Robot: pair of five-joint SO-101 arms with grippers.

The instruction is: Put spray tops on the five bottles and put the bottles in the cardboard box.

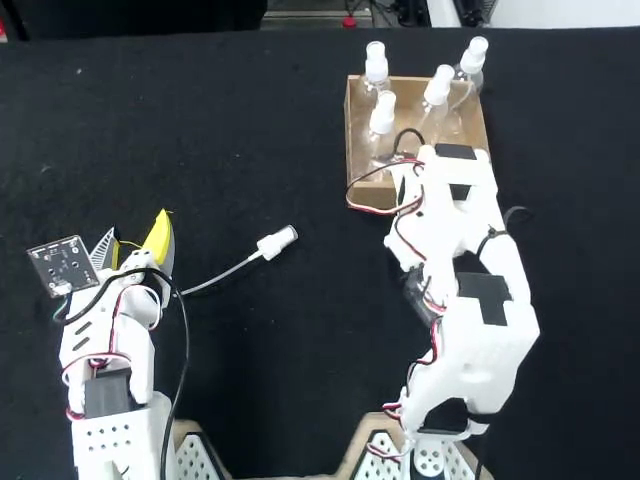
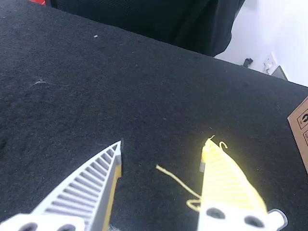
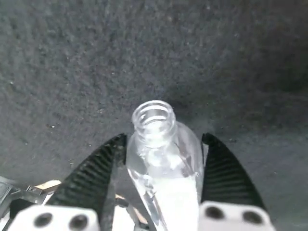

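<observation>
My right gripper point(image 3: 164, 139) is shut on a clear bottle point(image 3: 161, 154) with an open threaded neck and no top, its black fingers point(image 3: 96, 173) pressed to both sides. A white spray top point(image 1: 277, 242) with its long tube lies on the black table, between the two arms. The cardboard box point(image 1: 358, 140) stands at the back right and holds several bottles with white spray tops point(image 1: 383, 110). My left gripper point(image 1: 135, 232) point(image 2: 163, 143) rests at the near left, open, with nothing between its yellow and white fingers.
The right arm point(image 1: 470, 300) reaches from the near edge toward the box, its red and black wires looping by the box's front corner. A corner of the box point(image 2: 301, 127) shows in the left wrist view. Black cloth covers the table.
</observation>
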